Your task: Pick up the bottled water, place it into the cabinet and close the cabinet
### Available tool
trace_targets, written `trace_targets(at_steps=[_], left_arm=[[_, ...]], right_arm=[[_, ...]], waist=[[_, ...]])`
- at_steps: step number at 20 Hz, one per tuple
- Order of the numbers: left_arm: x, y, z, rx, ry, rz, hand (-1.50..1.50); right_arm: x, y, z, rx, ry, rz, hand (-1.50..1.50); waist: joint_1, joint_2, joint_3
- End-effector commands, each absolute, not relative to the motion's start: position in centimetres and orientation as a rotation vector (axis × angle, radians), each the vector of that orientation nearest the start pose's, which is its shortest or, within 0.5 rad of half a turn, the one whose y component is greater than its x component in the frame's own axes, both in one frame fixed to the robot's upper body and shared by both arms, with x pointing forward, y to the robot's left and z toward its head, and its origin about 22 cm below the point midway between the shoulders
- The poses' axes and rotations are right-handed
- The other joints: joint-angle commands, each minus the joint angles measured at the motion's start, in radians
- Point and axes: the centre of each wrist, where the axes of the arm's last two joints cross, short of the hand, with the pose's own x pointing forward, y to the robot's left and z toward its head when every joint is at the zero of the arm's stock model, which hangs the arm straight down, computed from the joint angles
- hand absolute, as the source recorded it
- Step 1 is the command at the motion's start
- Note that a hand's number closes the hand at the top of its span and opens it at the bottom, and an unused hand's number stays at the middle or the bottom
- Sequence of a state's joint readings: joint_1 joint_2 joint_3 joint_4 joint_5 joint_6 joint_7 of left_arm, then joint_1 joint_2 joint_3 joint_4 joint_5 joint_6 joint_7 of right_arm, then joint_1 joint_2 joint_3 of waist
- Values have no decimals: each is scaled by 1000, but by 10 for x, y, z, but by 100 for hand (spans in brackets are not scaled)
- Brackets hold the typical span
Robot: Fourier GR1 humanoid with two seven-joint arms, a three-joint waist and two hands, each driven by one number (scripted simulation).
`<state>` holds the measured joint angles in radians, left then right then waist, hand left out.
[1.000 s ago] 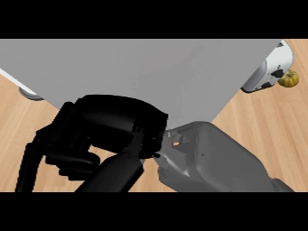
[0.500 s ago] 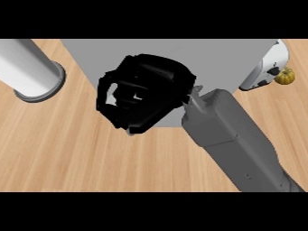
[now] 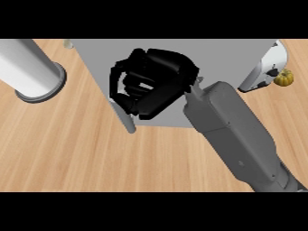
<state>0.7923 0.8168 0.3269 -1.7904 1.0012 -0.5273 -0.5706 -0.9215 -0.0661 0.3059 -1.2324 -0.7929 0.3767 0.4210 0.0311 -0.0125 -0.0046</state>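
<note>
You see the right robot hand [image 3: 155, 81], fingers curled and holding nothing, in front of the grey cabinet [image 3: 230, 56] on the wooden surface [image 3: 63, 149].

The right hand [image 3: 155, 81] shows curled fingers, its grey forearm slanting from the lower right.

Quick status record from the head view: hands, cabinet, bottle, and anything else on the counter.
right hand: fingers curled, in front of the grey cabinet
held object: cannot tell; nothing visible inside the curled fingers
left hand: not in view
grey cabinet: grey front fills the upper middle; door state cannot be told
bottled water: not visible
white cylinder: upper left, on the wooden counter
small yellow object: right edge, beside a white rounded item
</note>
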Motion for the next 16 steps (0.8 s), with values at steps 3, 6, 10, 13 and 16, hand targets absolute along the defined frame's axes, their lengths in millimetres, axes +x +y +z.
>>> trace_targets(at_steps=[3, 6, 10, 13, 16], left_arm=[[68, 457, 84, -229, -1885, 76, -150], [60, 459, 84, -233, -1854, 63, -150], [78, 446, 89, -244, -1856, 34, -150], [70, 456, 85, -235, -1874, 44, -150], [78, 445, 82, -261, -1869, 12, -150]], right_arm=[[393, -67, 211, 934, -1504, 644, -150], [394, -69, 223, 884, -1595, 602, -150], [396, -65, 234, 832, -1631, 606, -150], [398, -79, 247, 801, -1666, 578, -150], [396, -67, 246, 816, -1658, 562, -150]], waist=[[-8, 18, 3], [2, 16, 3], [-5, 22, 4], [2, 17, 3], [1, 19, 3]])
